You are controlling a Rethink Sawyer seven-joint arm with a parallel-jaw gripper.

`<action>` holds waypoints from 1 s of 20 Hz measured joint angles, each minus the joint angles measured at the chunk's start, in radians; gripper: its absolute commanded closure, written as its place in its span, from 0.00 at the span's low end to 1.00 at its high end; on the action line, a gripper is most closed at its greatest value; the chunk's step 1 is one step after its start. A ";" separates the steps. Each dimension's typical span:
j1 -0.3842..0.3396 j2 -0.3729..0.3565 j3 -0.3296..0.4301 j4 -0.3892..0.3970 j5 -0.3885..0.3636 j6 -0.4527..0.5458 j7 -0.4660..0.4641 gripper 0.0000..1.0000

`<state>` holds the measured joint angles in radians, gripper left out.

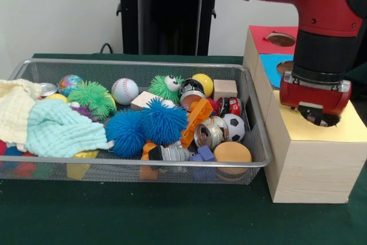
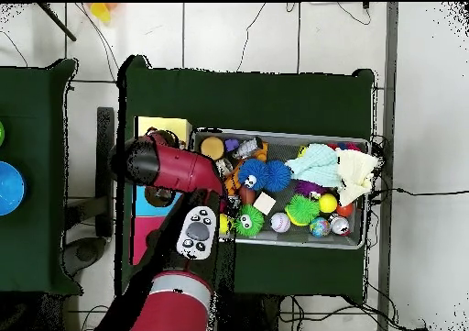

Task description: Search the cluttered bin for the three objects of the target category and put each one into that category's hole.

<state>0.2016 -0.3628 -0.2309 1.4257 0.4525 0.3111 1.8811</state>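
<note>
Here the gripper [image 1: 316, 114] sat low over the yellow hole [image 1: 327, 122] of the box [image 1: 312, 167], its grip unreadable; any held item could snag the rim, balls remaining in the bin [image 1: 255, 159].

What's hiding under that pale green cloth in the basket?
Under the green cloth, only edges show: a yellow toy at its lower right and a purple bit at its upper edge. Anything lying beneath the cloth's middle is covered and can't be seen.
</note>
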 measured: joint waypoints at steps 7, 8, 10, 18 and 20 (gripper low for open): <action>0.000 0.003 0.001 0.000 0.000 -0.005 0.000 1.00; 0.000 0.001 0.001 0.000 0.000 -0.005 0.000 1.00; 0.001 -0.006 0.001 0.001 0.000 -0.005 0.000 1.00; 0.008 -0.039 0.001 0.006 -0.001 -0.003 0.000 1.00; 0.014 -0.052 0.001 0.013 0.000 0.007 0.000 1.00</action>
<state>0.2155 -0.4149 -0.2302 1.4390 0.4521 0.3185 1.8811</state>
